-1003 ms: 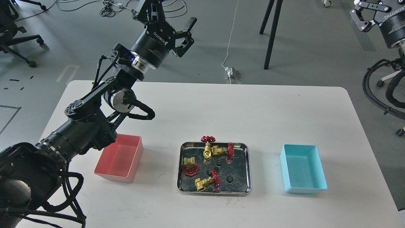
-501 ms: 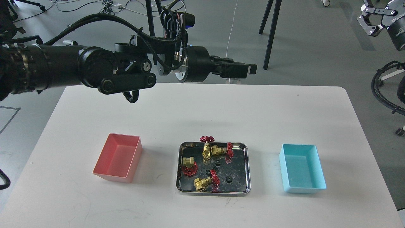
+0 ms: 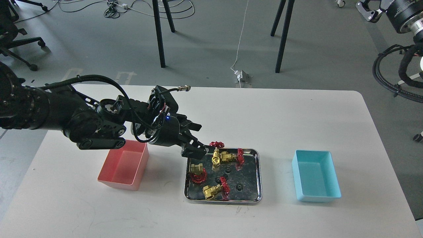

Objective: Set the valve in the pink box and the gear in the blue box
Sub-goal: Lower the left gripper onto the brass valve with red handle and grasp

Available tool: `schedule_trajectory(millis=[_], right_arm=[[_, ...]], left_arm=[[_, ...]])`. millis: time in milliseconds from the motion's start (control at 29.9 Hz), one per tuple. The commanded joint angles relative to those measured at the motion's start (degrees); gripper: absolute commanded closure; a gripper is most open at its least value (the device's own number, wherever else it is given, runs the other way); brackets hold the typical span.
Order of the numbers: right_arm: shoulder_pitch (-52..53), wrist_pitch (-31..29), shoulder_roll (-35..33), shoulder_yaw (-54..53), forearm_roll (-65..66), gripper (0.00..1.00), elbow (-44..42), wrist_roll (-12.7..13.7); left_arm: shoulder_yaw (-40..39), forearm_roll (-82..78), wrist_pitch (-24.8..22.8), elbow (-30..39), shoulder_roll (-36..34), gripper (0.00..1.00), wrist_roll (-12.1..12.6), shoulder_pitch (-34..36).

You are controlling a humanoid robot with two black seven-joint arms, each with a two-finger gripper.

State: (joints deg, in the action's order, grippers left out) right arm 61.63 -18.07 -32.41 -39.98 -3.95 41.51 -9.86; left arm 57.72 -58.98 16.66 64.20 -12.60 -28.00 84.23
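Counting the steel tray (image 3: pixel 257 175) first, I get four brass valves with red handwheels and four small black gears, all lying inside it at the middle of the white table (image 3: pixel 264 119). Two bins flank the tray: the pink box (image 3: pixel 124 165) to its left and the blue box (image 3: pixel 315 180) to its right, both showing bare floors.

My left gripper (image 3: pixel 195 148) hangs low over the tray's far-left corner, fingers parted and holding nothing. The nearest upright valve (image 3: pixel 216 155) stands just to the right of the fingertips, its wheel at the tray's far rim, and leans against a second valve (image 3: pixel 231 157) lying on its side. A third valve (image 3: pixel 198 172) sits just below the gripper by the left wall, wheel down. The fourth valve (image 3: pixel 214 191) lies at the near edge.

The gears are further in: one gear (image 3: pixel 227 170) is between the valves, two gears are beside the fourth valve's wheel, and the last gear (image 3: pixel 239 187) lies on open tray floor.

My right gripper (image 3: pixel 370 8) is up at the top right, off the table, cut by the frame edge; I cannot tell how its fingers stand.
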Motion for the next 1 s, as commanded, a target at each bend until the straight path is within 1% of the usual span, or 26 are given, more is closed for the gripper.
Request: schedule_trajectory(millis=[0, 167, 435, 568, 735, 969], right_arm=[[1.03, 0.14, 2.26, -0.02, 0.08, 0.0, -3.1, 0.9], [0.6, 0.14, 2.44, 0.25, 0.08, 0.0, -3.72, 0.99], [0.51, 0.14, 2.35, 1.92, 0.08, 0.0, -3.72, 0.9], [0.42, 0.14, 2.26, 1.92, 0.08, 0.0, -3.72, 0.9], [0.07, 0.14, 2.0, 1.92, 0.08, 0.0, -3.72, 0.9], [-0.63, 0.23, 2.0, 1.92, 0.08, 0.0, -3.63, 0.9]], left_arm=[[-0.5, -2.1, 0.39, -3.45, 0.91, 0.01, 0.0, -3.98], [-0.68, -4.39, 2.32, -7.24, 2.4, 0.01, 0.0, -9.17], [-0.68, -4.74, 2.76, -7.33, 2.66, 0.02, 0.0, -11.37], [-0.77, -6.23, 3.2, -7.42, 2.49, 0.08, 0.0, -12.25], [-0.68, -6.5, 4.52, -7.51, 2.31, 0.19, 0.0, -12.25], [-0.6, -6.77, 4.78, -7.6, 1.96, 0.26, 0.0, -13.04]])
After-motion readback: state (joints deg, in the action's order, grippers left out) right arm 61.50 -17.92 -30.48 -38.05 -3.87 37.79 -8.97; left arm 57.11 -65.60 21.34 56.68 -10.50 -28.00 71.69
